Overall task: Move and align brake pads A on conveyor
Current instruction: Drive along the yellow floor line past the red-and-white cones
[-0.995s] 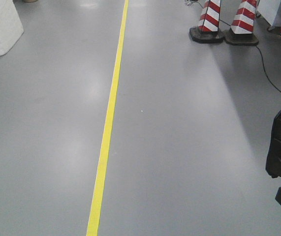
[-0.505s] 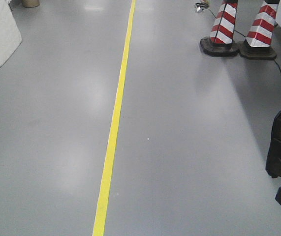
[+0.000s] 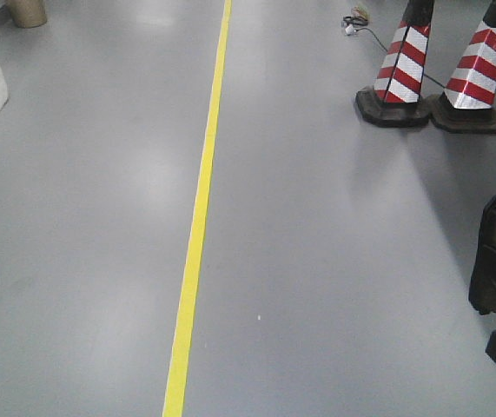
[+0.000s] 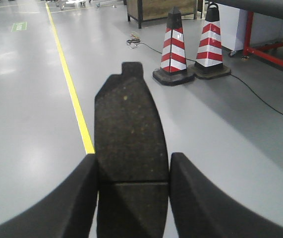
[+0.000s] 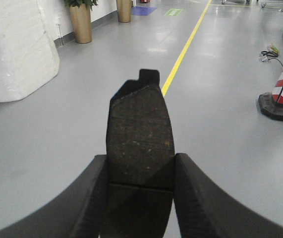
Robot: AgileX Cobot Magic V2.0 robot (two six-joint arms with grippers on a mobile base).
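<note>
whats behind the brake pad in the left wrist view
Behind the dark grey oblong brake pad clamped in the left tool: grey floor, a yellow floor line and two red-and-white striped cones. The pad hides the floor directly behind it.

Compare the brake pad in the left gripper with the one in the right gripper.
The left gripper's pad stands against the floor with two striped cones to its right; the right gripper's pad stands against the floor with a white wrapped bulk to its left. The left pad looks as dark as the right pad. Both are upright, tab on top, clamped at the centre groove.
</note>
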